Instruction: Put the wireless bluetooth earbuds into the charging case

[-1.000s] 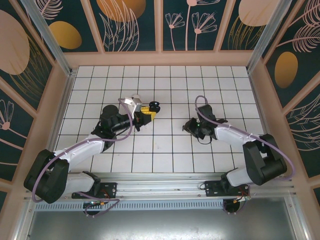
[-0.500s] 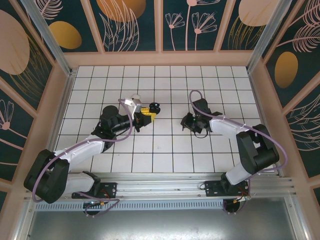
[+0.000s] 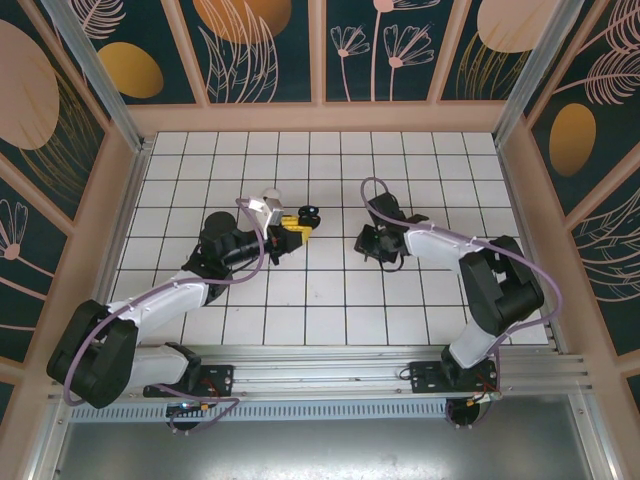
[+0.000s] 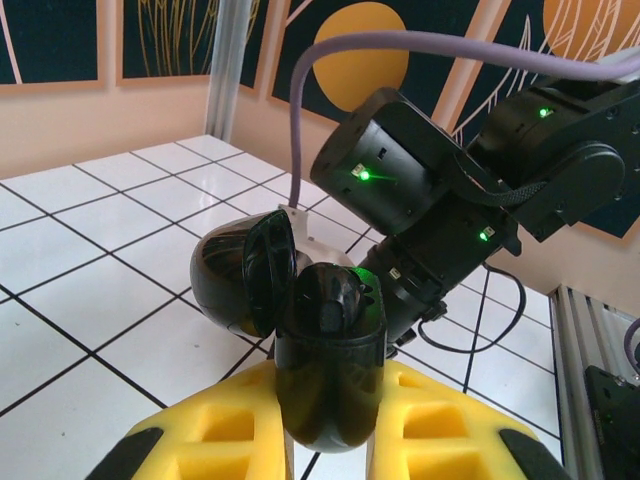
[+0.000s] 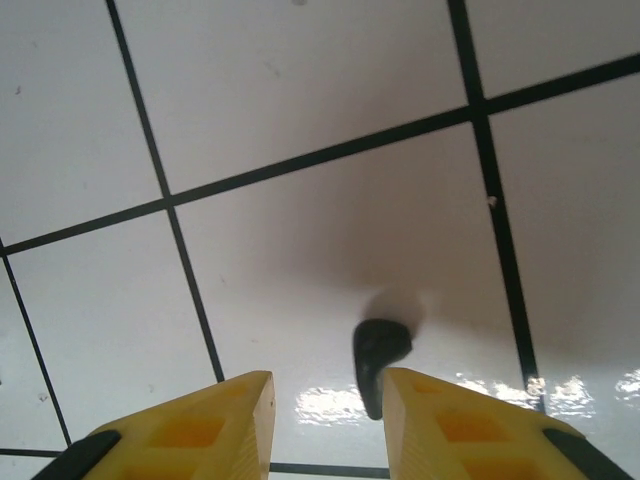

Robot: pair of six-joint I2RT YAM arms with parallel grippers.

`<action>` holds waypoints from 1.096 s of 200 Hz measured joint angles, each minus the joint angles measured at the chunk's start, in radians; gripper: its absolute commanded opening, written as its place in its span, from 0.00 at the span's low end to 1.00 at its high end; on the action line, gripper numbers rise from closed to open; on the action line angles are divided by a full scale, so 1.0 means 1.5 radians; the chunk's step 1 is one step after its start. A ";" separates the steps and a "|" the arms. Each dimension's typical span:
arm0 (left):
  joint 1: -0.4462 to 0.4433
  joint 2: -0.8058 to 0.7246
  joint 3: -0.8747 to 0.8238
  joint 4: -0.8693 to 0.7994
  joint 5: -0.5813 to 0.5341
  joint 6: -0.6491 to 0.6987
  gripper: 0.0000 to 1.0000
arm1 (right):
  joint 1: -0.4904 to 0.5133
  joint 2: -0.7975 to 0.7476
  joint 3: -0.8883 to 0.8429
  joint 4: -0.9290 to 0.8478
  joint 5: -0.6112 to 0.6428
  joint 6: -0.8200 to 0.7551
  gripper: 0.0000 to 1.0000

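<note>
Left gripper (image 3: 297, 222): I read its jaws as closed on the charging case (image 4: 330, 350), a black case held upright between the two yellow fingers (image 4: 215, 430). The lid (image 4: 262, 272) is hinged open and stands to the left in the left wrist view. A dark rounded shape with a green glow on it sits in the mouth of the case; I cannot tell whether it is an earbud. In the top view the case is over the white tiled table (image 3: 330, 300), left of its middle; I cannot tell whether it touches the tiles.

Right gripper (image 5: 325, 400): its jaws are open and grip nothing. One black earbud (image 5: 378, 352) lies on the table just ahead of the fingertips. It is in line with the gap and close beside the finger on the right of that view; I cannot tell whether they touch. In the top view this gripper points down at the table, to the right of the case. The right arm (image 4: 430, 200) shows behind the case in the left wrist view.
</note>
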 measured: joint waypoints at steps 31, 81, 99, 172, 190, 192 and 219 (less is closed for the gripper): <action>0.000 -0.006 -0.001 0.000 0.000 0.000 0.05 | 0.005 0.014 0.017 -0.015 0.020 -0.001 0.36; 0.000 -0.009 -0.002 0.000 0.000 0.000 0.05 | 0.005 0.031 0.022 -0.035 0.039 0.000 0.37; 0.000 -0.009 -0.003 0.000 0.000 0.000 0.05 | 0.005 0.035 0.023 -0.037 0.040 0.000 0.37; 0.000 -0.011 -0.004 -0.001 -0.001 0.000 0.05 | 0.005 0.072 0.043 -0.045 0.041 -0.001 0.35; 0.000 -0.014 -0.005 -0.002 -0.002 0.000 0.05 | 0.005 0.079 0.049 -0.046 0.041 -0.003 0.34; 0.000 -0.015 -0.005 -0.002 -0.002 0.000 0.05 | 0.005 0.079 0.049 -0.047 0.041 -0.003 0.34; 0.000 -0.016 -0.005 -0.003 -0.002 0.000 0.05 | 0.005 0.079 0.049 -0.050 0.042 -0.011 0.28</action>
